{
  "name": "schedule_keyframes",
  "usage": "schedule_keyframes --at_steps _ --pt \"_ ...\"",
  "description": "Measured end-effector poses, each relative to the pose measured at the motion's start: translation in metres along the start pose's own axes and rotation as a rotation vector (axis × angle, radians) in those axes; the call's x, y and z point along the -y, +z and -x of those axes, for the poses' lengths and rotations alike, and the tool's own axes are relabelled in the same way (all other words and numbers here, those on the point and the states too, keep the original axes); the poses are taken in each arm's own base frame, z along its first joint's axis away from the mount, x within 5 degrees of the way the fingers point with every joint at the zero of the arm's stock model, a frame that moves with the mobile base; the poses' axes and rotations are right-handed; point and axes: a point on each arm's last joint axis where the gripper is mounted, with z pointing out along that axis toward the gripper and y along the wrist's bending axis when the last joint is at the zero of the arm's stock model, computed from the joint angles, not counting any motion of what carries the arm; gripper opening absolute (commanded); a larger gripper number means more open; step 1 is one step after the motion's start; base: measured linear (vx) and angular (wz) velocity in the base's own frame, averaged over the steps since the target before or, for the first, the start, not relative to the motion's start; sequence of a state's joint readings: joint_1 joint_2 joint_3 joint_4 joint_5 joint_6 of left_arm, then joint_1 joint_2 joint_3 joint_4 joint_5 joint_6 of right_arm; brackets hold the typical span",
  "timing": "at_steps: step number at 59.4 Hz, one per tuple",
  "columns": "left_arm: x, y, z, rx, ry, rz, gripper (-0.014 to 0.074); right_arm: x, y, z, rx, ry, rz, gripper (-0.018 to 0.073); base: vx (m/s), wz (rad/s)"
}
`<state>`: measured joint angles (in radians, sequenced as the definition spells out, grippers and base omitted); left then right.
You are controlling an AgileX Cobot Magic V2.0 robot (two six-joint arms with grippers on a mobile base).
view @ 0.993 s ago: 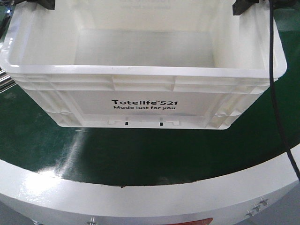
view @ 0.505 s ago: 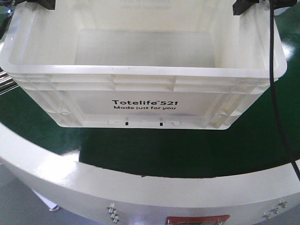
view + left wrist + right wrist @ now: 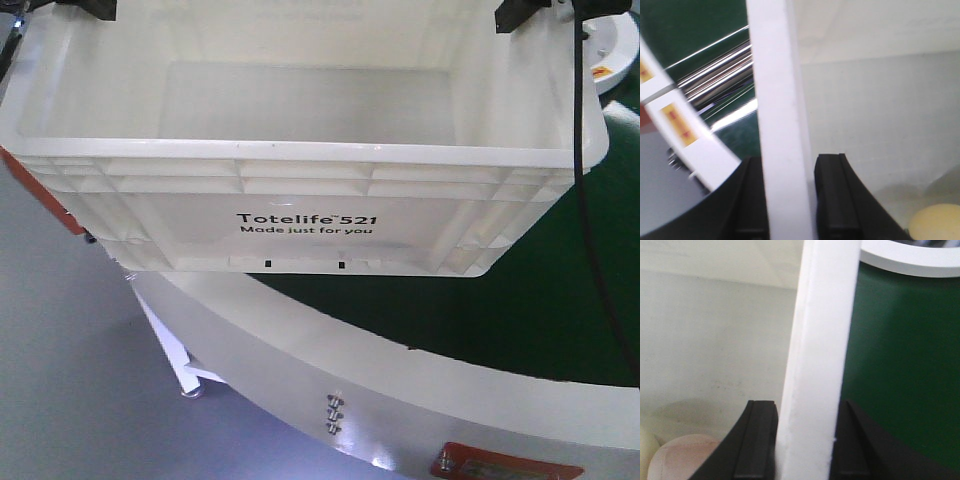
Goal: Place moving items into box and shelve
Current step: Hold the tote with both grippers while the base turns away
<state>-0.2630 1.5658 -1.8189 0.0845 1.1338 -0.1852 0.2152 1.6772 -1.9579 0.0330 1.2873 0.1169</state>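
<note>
- Clamping the box (image 3: 300, 152) by its left wall: left gripper (image 3: 790, 172), jaws squeezed tight onto it.
- Box overhangs the white edge of the green bench (image 3: 520, 300), cream bun (image 3: 935, 222) and pinkish bun (image 3: 685, 460) inside.
- Right gripper (image 3: 807, 420), jaws pinching the right wall.

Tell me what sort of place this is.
Probably a factory or warehouse handling cell, not a home. A curved green conveyor belt on a white frame, a white plastic crate printed Totelife 521, and a bare grey floor all point that way.
</note>
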Motion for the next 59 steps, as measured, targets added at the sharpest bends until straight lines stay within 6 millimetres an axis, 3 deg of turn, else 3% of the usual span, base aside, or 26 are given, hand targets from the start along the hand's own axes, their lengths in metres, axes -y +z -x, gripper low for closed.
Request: schedule_keyframes --at_steps 59 --pt "-0.0002 0.0001 0.0 0.001 0.001 0.002 -0.0001 -0.0001 0.0 0.0 0.0 -0.004 0.001 -0.0005 -0.13 0.57"
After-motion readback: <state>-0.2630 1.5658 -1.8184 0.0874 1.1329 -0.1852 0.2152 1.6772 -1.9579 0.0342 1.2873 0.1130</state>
